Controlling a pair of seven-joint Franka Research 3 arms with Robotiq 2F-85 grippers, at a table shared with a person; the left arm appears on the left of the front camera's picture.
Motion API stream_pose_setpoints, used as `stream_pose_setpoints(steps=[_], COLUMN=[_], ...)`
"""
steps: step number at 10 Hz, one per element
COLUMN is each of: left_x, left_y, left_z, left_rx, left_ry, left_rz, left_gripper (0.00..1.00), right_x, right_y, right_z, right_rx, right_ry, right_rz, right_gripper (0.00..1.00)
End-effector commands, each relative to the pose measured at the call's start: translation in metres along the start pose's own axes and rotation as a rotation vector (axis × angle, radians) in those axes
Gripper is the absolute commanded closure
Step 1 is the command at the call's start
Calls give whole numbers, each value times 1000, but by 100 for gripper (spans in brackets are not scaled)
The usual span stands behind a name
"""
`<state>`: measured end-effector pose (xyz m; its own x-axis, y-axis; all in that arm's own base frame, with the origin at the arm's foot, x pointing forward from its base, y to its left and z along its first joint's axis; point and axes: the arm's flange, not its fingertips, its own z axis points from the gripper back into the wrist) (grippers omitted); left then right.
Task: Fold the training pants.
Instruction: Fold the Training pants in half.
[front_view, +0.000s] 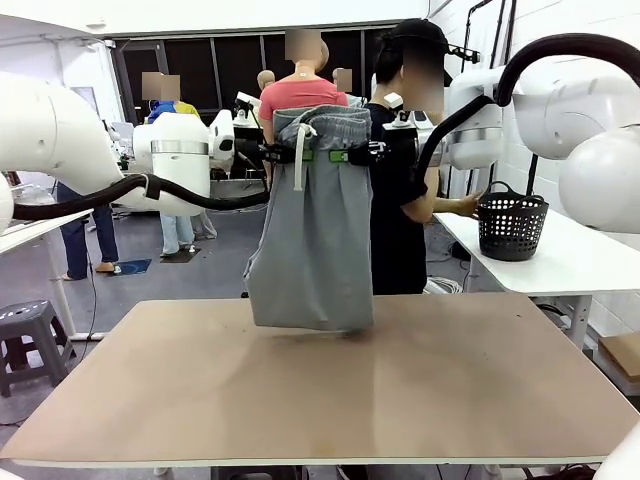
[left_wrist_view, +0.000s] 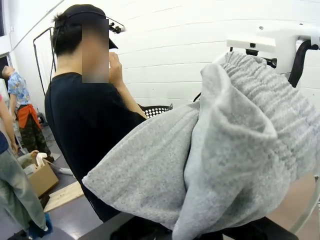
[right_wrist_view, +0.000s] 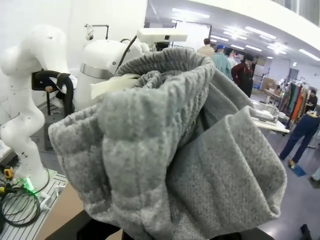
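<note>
both grippers are closed on the pants (front_view: 312, 215) at the waistband, left gripper (front_view: 283, 154), right gripper (front_view: 362, 154). the pants hang over the table (front_view: 330, 400).

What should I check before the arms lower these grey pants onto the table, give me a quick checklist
1. Left gripper shut on the waistband of the training pants: ok.
2. Right gripper shut on the waistband: ok.
3. Pants hang straight between both grippers, bottom edge just reaching the table: ok.
4. Legs lie flat and untwisted: cannot tell, the fabric hangs bunched and doubled.
5. Drawstring dangles loose down the front, could get trapped in the fold: not ok.
6. Person stands behind the pants, hand at the black basket on the side table, away from the grippers: ok.
</note>
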<state>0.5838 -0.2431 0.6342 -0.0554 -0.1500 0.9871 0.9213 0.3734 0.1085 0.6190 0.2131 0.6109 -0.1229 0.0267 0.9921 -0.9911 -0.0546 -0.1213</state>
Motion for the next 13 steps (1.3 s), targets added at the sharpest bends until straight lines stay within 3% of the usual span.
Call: stream_pose_setpoints(steps=[1, 5, 9, 13], left_x=[11, -26, -50, -88], left_y=[23, 24, -5, -45], left_z=[-6, -4, 22, 38], left_rx=[62, 35, -48, -170], left_ry=[25, -19, 3, 3], left_rz=[-29, 8, 89, 225], left_gripper=[100, 100, 100, 100], right_x=[6, -21, -36, -83], right_y=[-21, -9, 17, 53], right_z=[-5, -5, -9, -12], right_rx=[15, 36, 90, 127], right_ry=[-3, 14, -32, -15], right_rz=[-1, -47, -148, -321], right_gripper=[100, 100, 100, 100])
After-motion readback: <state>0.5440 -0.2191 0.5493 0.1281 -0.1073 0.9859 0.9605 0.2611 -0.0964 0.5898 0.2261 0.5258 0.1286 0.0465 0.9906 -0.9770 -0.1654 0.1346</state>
